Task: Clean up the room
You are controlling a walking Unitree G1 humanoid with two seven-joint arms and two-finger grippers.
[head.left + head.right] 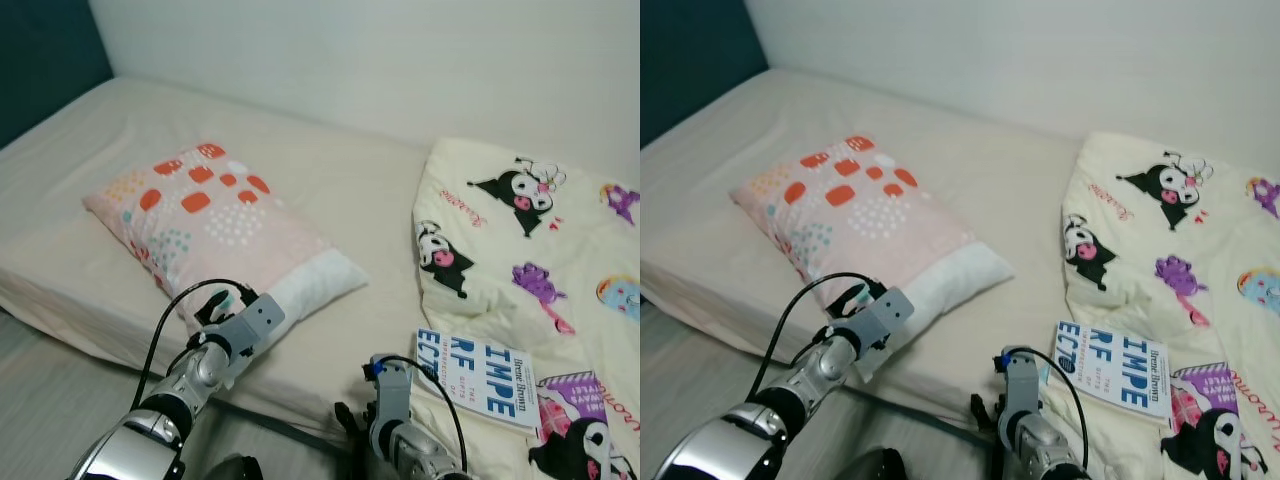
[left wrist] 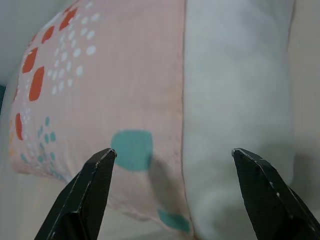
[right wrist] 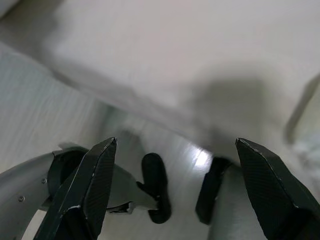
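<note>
Your left gripper (image 2: 172,195) has its jaws spread wide, released, with the pillow (image 2: 150,100) straight ahead between the two black fingers (image 2: 82,200); nothing is clasped. From the head cameras you see that gripper (image 1: 222,305) hovering at the pillow's near lower corner, where the pink patterned case gives way to the white inner cushion. Your right gripper (image 3: 172,192) is also spread open and empty, pointing down over the edge of the bed (image 3: 175,55) toward the pale floor (image 3: 45,110); its arm (image 1: 395,420) sits low by the mattress edge.

The pillow (image 1: 215,225), pink with orange, white and teal spots, lies slantwise on the beige sheet (image 1: 120,130) near the front edge. To your right, a cream cartoon-print blanket (image 1: 530,240) lies rumpled across the bed. A white book with blue lettering (image 1: 480,375) rests on the blanket's near part, just beside your right arm.
</note>
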